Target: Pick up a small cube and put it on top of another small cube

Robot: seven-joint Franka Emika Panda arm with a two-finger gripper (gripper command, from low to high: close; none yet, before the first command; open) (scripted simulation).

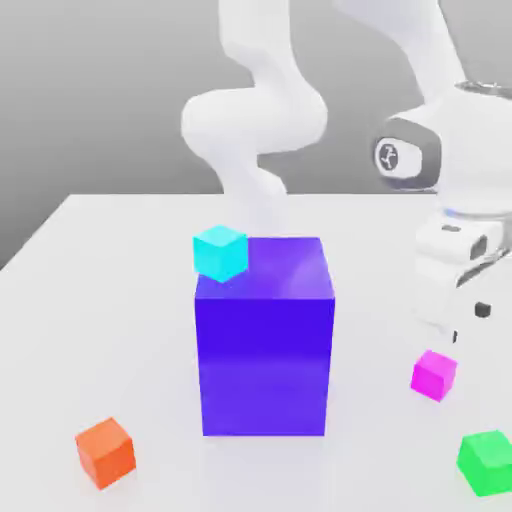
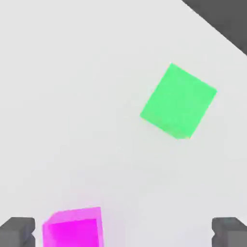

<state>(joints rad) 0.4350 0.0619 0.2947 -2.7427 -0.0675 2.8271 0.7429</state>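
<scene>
The small magenta cube (image 1: 434, 375) rests on the white table at the exterior view's right, and the green cube (image 1: 487, 462) sits nearer the front right corner. My gripper (image 1: 450, 330) hangs just above and slightly behind the magenta cube. In the hand view my gripper (image 2: 123, 234) is open, its two dark fingertips (image 2: 18, 231) standing far apart. The magenta cube (image 2: 75, 229) lies below, closer to one fingertip and touching neither. The green cube (image 2: 178, 101) lies farther off on the bare table, apart from the magenta one.
A big blue-violet block (image 1: 265, 335) stands mid-table, left of my gripper. A cyan cube (image 1: 220, 251) shows at its upper left corner. An orange cube (image 1: 105, 452) sits at the front left. The table's edge (image 2: 217, 29) passes beyond the green cube.
</scene>
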